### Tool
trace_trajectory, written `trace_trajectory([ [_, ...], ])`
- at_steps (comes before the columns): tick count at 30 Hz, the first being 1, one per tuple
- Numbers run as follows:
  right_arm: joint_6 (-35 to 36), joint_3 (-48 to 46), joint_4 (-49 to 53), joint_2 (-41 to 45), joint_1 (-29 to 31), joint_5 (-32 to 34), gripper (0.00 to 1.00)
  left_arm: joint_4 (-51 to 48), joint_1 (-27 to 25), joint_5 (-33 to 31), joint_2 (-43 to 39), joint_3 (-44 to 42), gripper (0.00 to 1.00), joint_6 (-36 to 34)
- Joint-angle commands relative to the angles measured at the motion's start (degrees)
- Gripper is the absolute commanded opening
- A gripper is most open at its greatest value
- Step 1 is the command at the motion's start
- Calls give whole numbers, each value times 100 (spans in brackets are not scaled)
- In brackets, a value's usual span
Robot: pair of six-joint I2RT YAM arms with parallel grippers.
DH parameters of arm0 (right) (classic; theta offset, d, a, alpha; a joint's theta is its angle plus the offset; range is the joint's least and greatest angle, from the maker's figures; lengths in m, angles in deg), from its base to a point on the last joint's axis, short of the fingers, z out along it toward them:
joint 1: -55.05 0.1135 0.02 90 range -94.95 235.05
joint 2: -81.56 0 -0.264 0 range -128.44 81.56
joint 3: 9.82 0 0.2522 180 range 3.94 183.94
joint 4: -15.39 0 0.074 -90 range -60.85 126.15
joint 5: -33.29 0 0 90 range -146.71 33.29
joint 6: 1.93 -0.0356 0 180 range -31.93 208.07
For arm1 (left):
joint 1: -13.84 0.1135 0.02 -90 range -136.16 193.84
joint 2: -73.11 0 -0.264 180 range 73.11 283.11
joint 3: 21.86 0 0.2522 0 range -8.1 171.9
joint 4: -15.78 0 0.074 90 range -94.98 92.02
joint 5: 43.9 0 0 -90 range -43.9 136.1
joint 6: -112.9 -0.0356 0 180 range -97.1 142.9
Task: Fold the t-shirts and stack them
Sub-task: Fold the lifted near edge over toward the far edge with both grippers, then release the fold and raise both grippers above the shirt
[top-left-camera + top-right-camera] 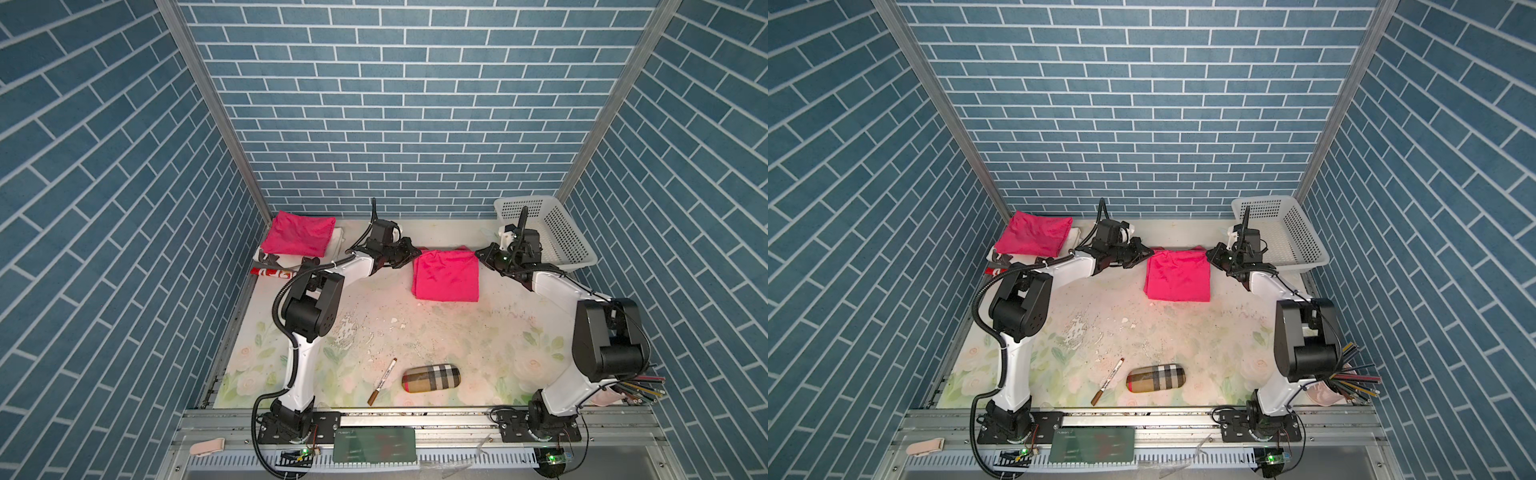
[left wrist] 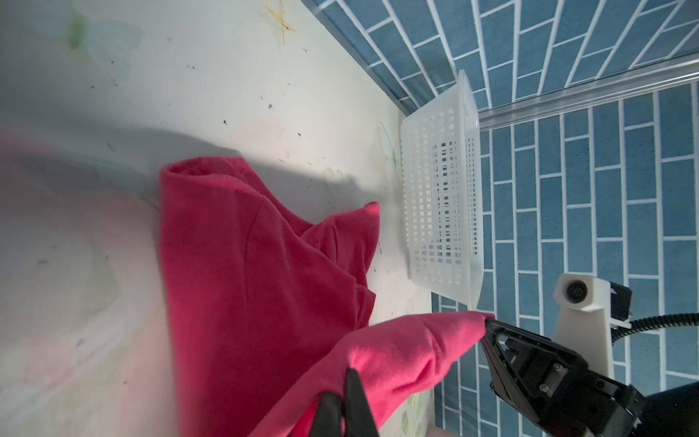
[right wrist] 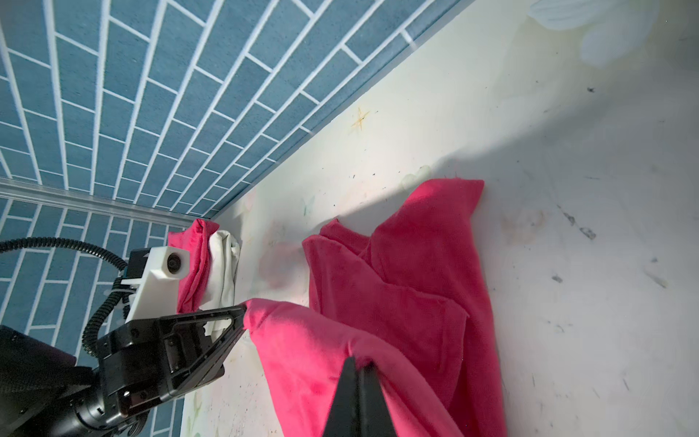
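A pink t-shirt (image 1: 446,276) (image 1: 1178,276) lies partly folded at the table's back middle. My left gripper (image 1: 415,254) (image 1: 1148,253) is shut on its far left corner, and my right gripper (image 1: 478,252) (image 1: 1209,252) is shut on its far right corner. In the left wrist view my left gripper (image 2: 350,372) pinches a raised fold of the t-shirt (image 2: 246,265). The right wrist view shows my right gripper (image 3: 357,361) pinching the same lifted edge of the t-shirt (image 3: 416,283). A second t-shirt (image 1: 299,235) (image 1: 1034,235) (image 3: 193,261) rests folded at the back left.
A white basket (image 1: 557,232) (image 2: 438,196) stands at the back right. A plaid case (image 1: 432,377) and a pen (image 1: 382,381) lie near the front edge. Pencils (image 1: 640,388) stick out at the front right. White cloth (image 3: 223,265) lies under the folded t-shirt.
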Motion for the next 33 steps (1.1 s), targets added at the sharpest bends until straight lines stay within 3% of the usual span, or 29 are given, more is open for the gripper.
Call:
trace_trajectory([
  [1, 180, 342, -296, -417, -37, -234, 0, 105, 134, -54, 249, 337, 0, 57],
  [9, 98, 906, -508, -1229, -80, -229, 0, -92, 182, 4, 1095, 1338, 0, -51],
  [10, 70, 931, -586, -1276, -89, -205, 0, -196, 183, 23, 1212, 1519, 6, -73],
  [12, -3, 965, -925, -1387, -107, -289, 4, -496, 175, -29, 1394, 1875, 20, -161],
  [13, -13, 1031, -1027, -1455, -122, -385, 13, -586, 178, -75, 1428, 1977, 28, -191],
  [14, 1, 1177, -1031, -1537, -140, -532, 22, -614, 196, -85, 1421, 2038, 44, -174],
  [16, 39, 1458, -931, -1591, -171, -738, 36, -642, 217, 31, 1366, 2215, 87, -127],
  [20, 185, 1565, -563, -1049, -204, -646, 46, -1865, 178, -85, 1143, 3198, 88, -854],
  [22, 180, 1343, -494, -674, -208, -639, 50, -2135, 122, -152, 809, 3177, 88, -1136],
  [25, 108, 677, -547, -175, -196, -737, 58, -1261, -36, 99, -60, 1912, 88, -827],
  [30, -293, -785, -1389, 458, -182, -772, 65, 1177, -365, 69, -1184, -772, 88, 521],
  [33, -419, -1151, -1646, 429, -111, -964, 66, 1298, -575, 102, -1053, -960, 88, 529],
])
